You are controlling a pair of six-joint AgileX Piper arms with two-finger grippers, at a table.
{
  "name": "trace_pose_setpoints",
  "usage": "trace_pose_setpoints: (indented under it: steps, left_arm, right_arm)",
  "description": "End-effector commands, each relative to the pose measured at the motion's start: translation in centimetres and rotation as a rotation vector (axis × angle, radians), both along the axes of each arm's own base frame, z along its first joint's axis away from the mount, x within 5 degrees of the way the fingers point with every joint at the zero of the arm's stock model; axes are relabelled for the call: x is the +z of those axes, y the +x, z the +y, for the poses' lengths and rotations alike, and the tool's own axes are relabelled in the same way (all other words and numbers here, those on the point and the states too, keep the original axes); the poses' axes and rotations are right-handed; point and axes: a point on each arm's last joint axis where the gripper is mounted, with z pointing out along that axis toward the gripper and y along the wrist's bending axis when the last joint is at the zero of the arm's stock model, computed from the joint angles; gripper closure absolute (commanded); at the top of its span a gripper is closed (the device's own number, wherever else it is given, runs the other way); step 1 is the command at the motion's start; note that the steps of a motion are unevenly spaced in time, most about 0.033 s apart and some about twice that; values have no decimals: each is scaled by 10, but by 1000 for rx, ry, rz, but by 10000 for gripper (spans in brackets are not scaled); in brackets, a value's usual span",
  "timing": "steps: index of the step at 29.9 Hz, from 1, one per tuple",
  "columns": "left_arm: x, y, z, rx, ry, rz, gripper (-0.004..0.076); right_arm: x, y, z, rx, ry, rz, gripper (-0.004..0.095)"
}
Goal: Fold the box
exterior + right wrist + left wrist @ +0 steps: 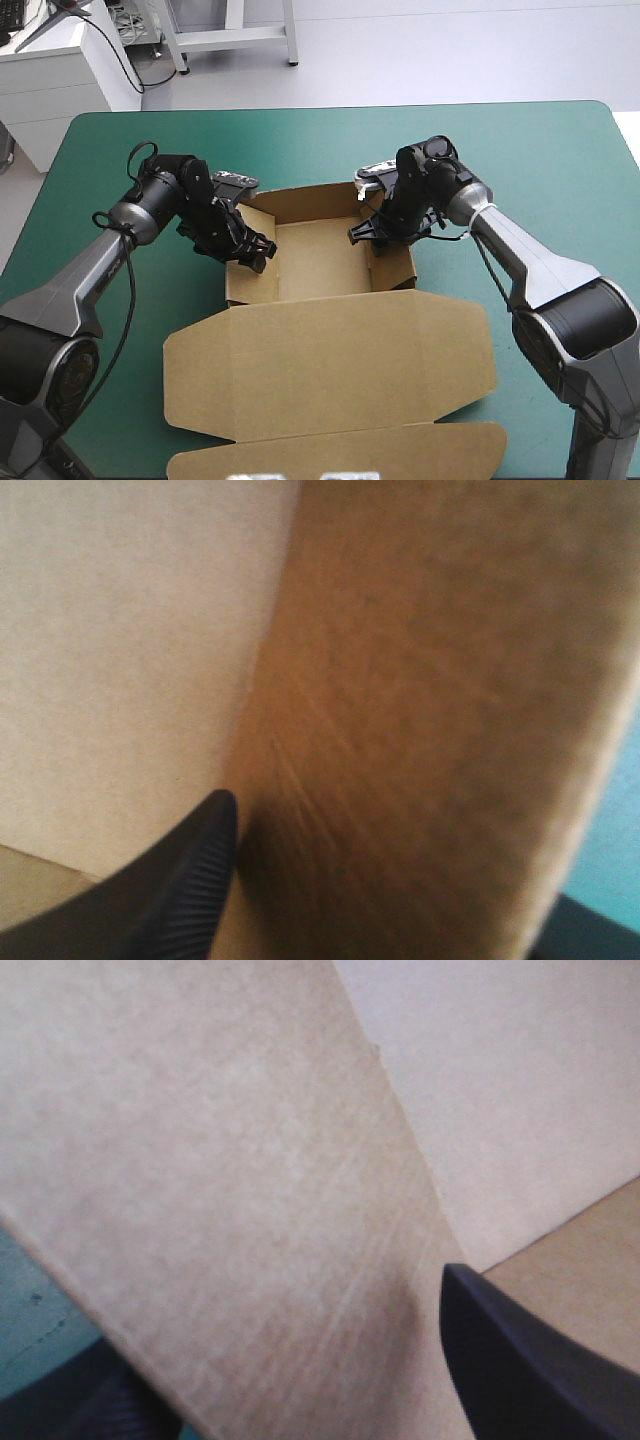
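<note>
The left tool [255, 248] and right tool [368, 232] are open astride opposite raised side walls of the brown cardboard box [320, 262], its lid [330, 360] lying flat on the teal-green desk [540, 170].

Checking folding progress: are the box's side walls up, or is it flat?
Up: the box is an open tray, left gripper and right gripper open astride its side walls; lid flat.

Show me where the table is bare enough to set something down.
Bare: the teal-green cover beyond the box, up to the far edge. Crowded: left gripper and right gripper straddle the tray's side walls; the lid fills the near side.
</note>
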Motion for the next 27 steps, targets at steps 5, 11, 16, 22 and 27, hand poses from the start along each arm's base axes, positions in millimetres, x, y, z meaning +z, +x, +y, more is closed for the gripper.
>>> trace_pose_setpoints:
  steps: [5, 11, 16, 22, 27]
  left_arm:
    - [29, -8, -6, 16, -78, -58, 186]
    - [46, -17, -1, 14, -80, -112, 186]
    - [81, -35, 9, 16, -85, -249, 190]
    - [127, -72, 21, 11, -135, -403, 278]
    - [161, -113, 35, -11, -166, -526, 495]
  right_arm:
    - [33, -8, 3, 10, 80, -81, 25]
    - [55, -12, -1, 10, 103, -184, 29]
    - [85, -21, -10, 5, 115, -304, 29]
    - [128, -45, -23, 6, 162, -432, 30]
    - [158, -67, -36, 10, 170, -520, 30]
